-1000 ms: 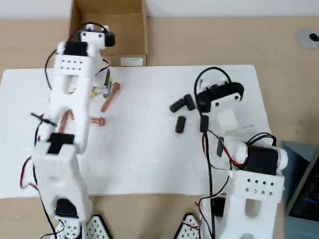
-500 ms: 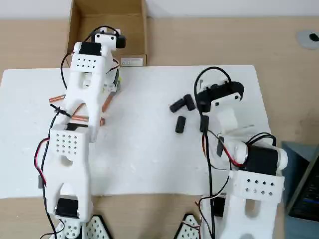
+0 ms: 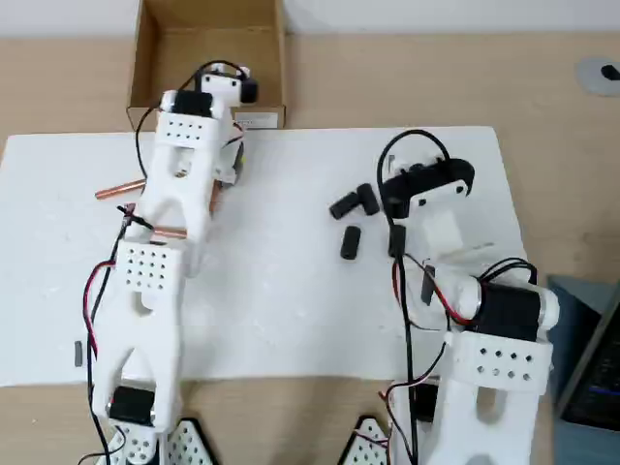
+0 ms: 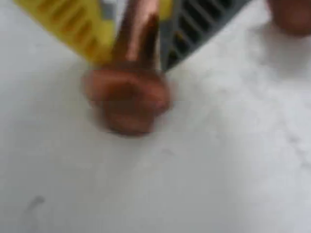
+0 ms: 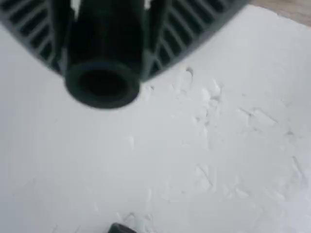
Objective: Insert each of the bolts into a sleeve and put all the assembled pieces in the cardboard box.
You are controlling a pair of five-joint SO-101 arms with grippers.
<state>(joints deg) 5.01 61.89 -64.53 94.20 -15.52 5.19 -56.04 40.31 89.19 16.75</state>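
Currently left fingers (image 4: 73, 29) grip a bolt (image 4: 129, 97) by its shank, just before the box (image 3: 136, 58). Spare sleeves (image 3: 351, 242) lie mid-sheet. Right fingers (image 5: 194, 24) clamp a sleeve (image 5: 102, 82). Step looks like mating: next needs the bolt lined up with the sleeve bore.

The middle of the white board (image 3: 281, 291) lies open between the left arm (image 3: 145, 281) and the right arm (image 3: 494, 363), a wide lane from the frame's lower edge to the board's far side. Three loose sleeves (image 3: 350, 242) crowd centre right, bolts (image 3: 117, 190) lie at left, and the left arm leans across the near wall of the cardboard box (image 3: 208, 39).
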